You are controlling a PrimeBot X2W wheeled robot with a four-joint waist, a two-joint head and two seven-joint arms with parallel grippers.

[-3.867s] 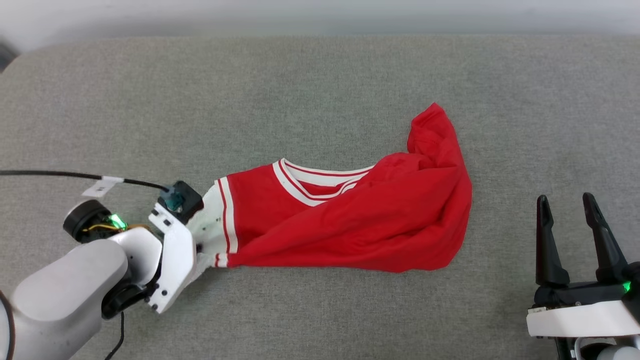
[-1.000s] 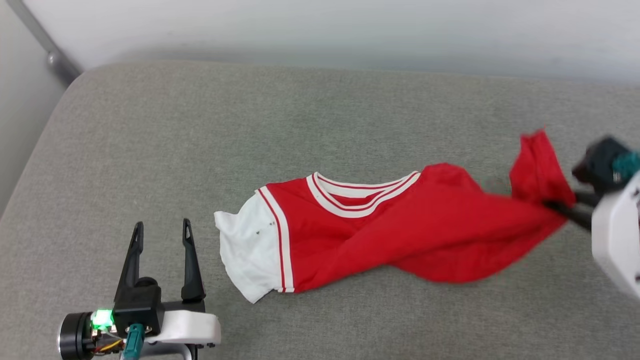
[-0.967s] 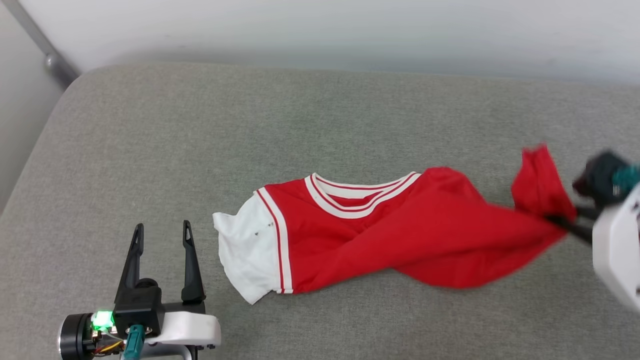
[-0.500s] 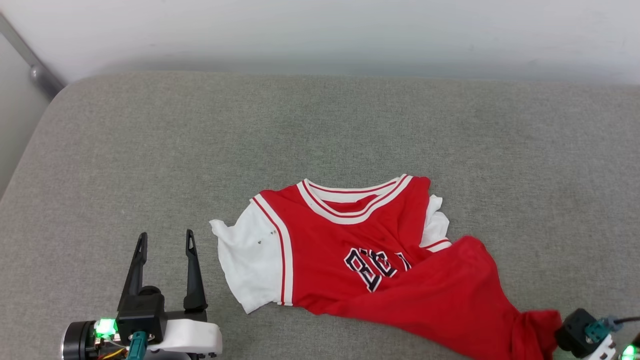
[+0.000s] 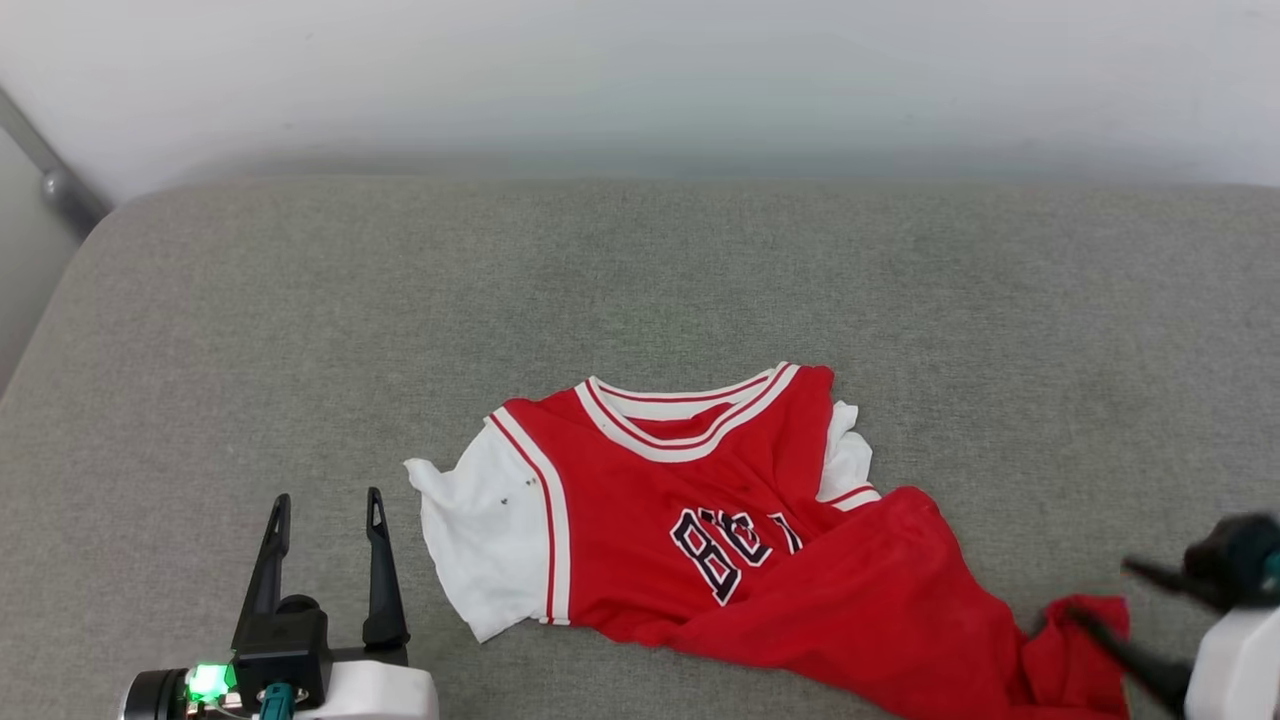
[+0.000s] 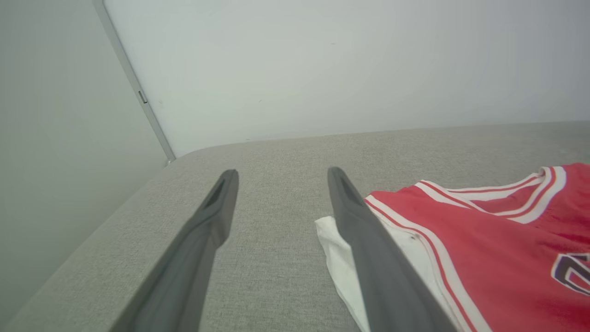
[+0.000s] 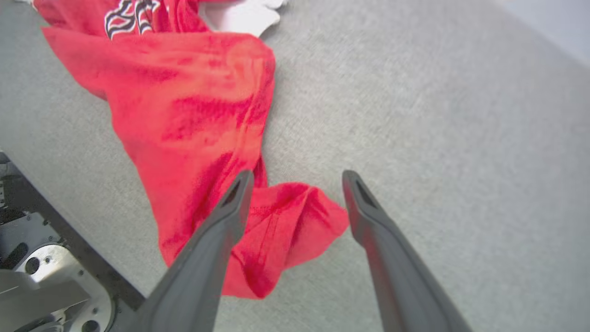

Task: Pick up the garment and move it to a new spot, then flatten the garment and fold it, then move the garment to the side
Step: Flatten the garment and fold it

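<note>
Red garment (image 5: pixel 620 520) on grey cushion (image 5: pixel 300 300), left gripper (image 5: pixel 328 495) spread empty; wrist view, right gripper (image 7: pixel 298 174) parted astride hem (image 7: pixel 276 221)

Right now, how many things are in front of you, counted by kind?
Shirt: 1, red and white
Grippers: 2, left gripper and right gripper, fingers apart on both
Grey cushion: 1
Total: 4
</note>
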